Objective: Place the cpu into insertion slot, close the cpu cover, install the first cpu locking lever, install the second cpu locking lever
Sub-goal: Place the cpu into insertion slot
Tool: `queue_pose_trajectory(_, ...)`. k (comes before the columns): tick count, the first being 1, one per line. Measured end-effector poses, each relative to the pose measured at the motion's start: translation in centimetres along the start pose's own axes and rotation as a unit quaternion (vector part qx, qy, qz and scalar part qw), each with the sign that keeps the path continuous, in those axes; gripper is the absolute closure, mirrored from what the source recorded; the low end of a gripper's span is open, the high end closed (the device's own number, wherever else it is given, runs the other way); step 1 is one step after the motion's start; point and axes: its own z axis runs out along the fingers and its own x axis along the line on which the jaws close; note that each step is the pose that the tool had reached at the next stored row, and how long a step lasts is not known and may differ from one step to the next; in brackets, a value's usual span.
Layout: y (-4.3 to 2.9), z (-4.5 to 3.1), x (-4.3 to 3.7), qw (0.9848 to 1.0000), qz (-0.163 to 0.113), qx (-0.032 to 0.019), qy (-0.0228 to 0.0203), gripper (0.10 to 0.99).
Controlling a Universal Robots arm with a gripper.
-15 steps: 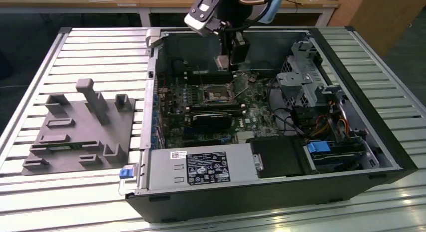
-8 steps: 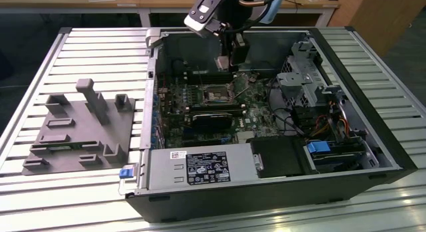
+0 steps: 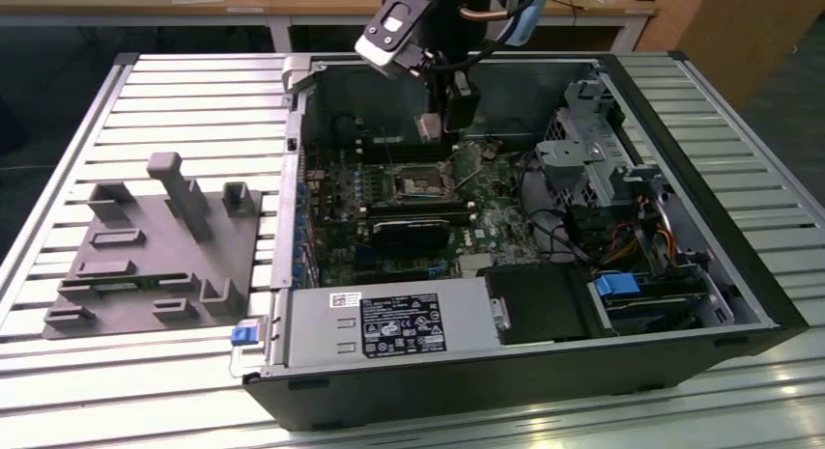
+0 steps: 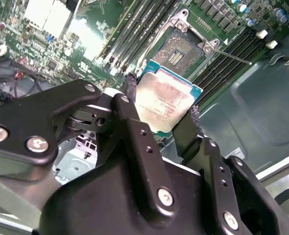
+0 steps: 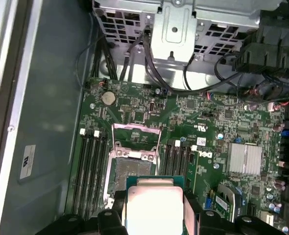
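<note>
My gripper (image 4: 161, 100) is shut on the cpu (image 4: 166, 105), a flat square chip with a dull silver top and a green edge, gripped by two opposite sides. Both wrist views show the cpu (image 5: 154, 205) hanging in the air, a little short of the insertion slot (image 5: 132, 170) and apart from it. The insertion slot (image 4: 185, 47) is a dark square recess with a shiny metal rim. The cpu cover (image 5: 135, 134), a thin silver frame, stands swung open at the slot's far end. In the exterior view the gripper (image 3: 440, 130) hangs inside the case above the insertion slot (image 3: 419, 185).
Long black memory slots (image 5: 90, 166) run along both sides of the socket. A thin metal lever (image 4: 232, 56) lies beside it. A silver heatsink (image 5: 245, 159), cables (image 5: 183, 83) and a drive cage (image 3: 593, 150) crowd the case. A grey fixture (image 3: 155, 246) rests on the slatted table.
</note>
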Motion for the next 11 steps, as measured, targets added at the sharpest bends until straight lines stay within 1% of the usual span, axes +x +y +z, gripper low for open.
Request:
queue_pose_trajectory(2,-0.02,0.18,0.00,1.0000,0.008,0.0004,-0.0006,0.545)
queue_pose_trajectory(11,-0.04,0.46,-0.01,1.0000,0.009,0.0009,-0.0008,0.545)
